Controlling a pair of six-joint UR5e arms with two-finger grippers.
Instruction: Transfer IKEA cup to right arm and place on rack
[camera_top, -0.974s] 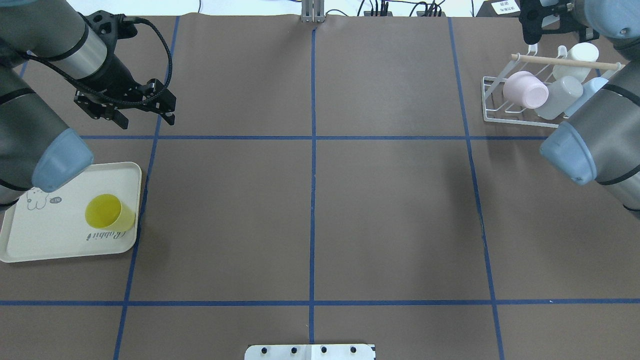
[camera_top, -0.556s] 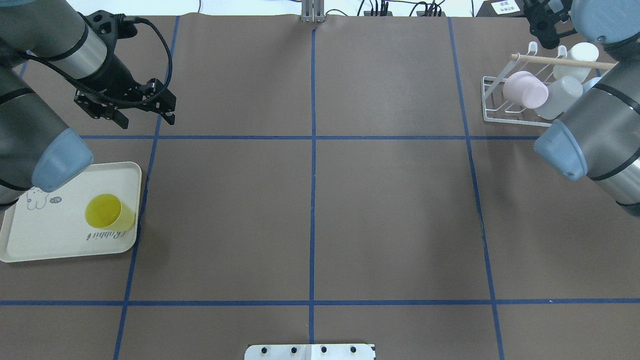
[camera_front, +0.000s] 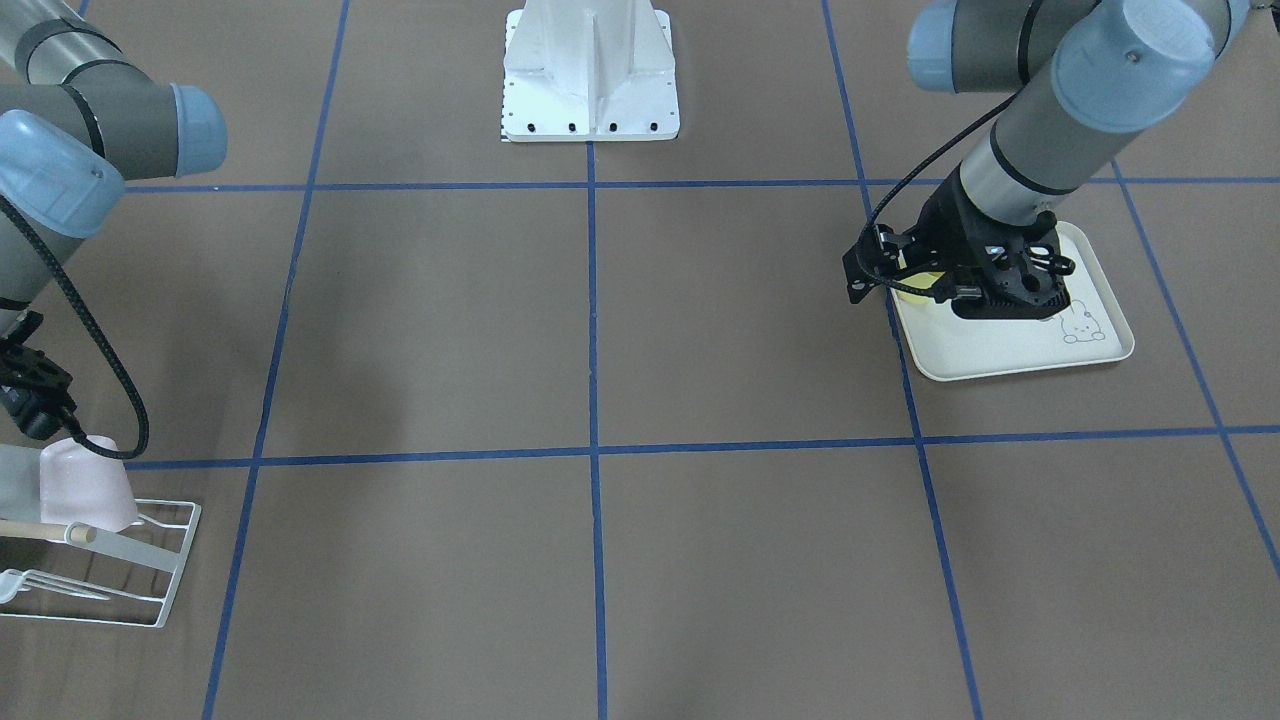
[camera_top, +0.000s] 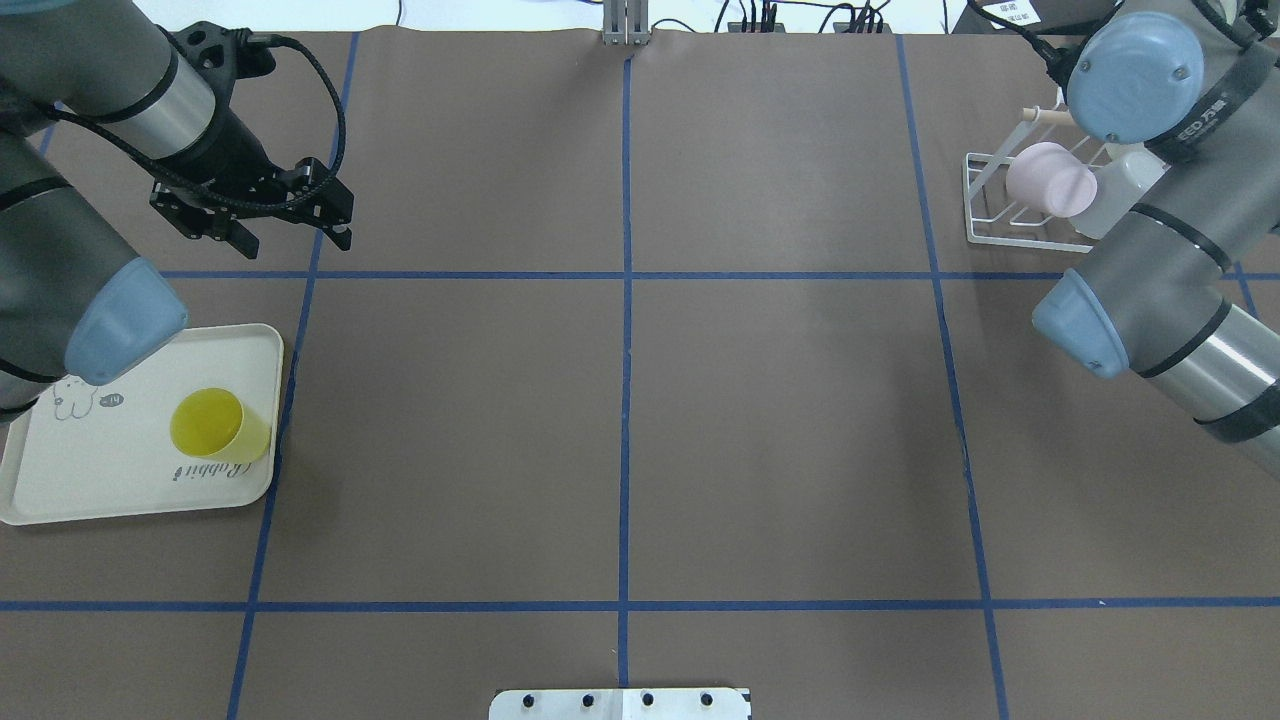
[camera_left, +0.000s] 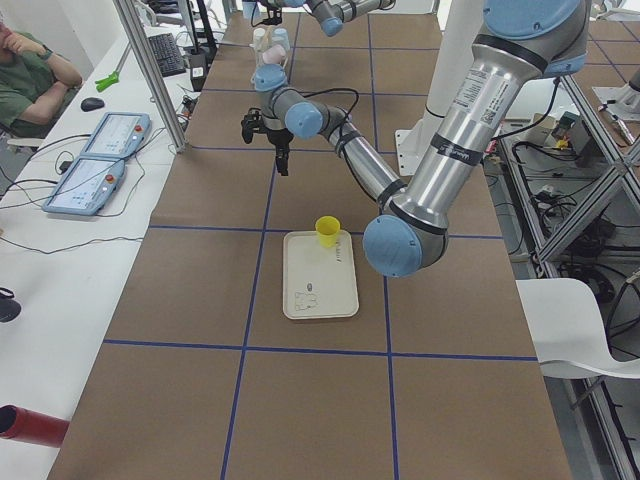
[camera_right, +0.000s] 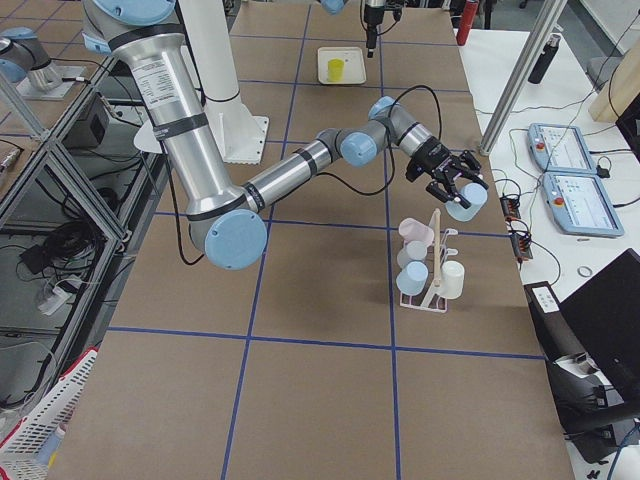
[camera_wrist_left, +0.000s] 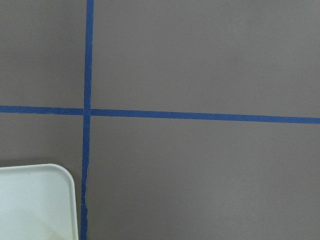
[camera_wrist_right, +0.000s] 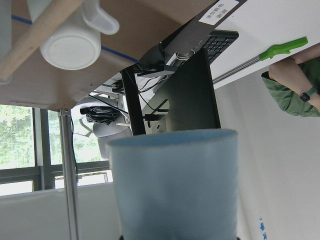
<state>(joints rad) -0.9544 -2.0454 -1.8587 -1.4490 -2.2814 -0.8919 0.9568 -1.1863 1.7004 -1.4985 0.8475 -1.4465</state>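
A yellow cup (camera_top: 207, 425) stands upright on the cream rabbit-print tray (camera_top: 90, 480) at the table's left. My left gripper (camera_top: 290, 240) hangs open and empty above the table beyond the tray; its wrist view shows only a tray corner (camera_wrist_left: 35, 200). My right gripper (camera_right: 455, 190) is shut on a light-blue cup (camera_right: 465, 202) (camera_wrist_right: 172, 185) and holds it in the air beside and above the white wire rack (camera_top: 985, 215) (camera_right: 430, 290). The right arm (camera_top: 1150, 250) covers much of the rack from overhead, and the gripper is out of that view.
The rack holds a pink cup (camera_top: 1050, 178), a light-blue cup (camera_right: 410, 282) and white cups (camera_right: 452, 280) under its wooden dowel (camera_wrist_right: 35, 40). Blue tape lines cross the brown table. An operator (camera_left: 30, 70) sits by the far edge.
The right arm has swung: its elbow moved left and down and its wrist joint now covers the rack's far end. The right gripper left the overhead view. The left arm has not moved.
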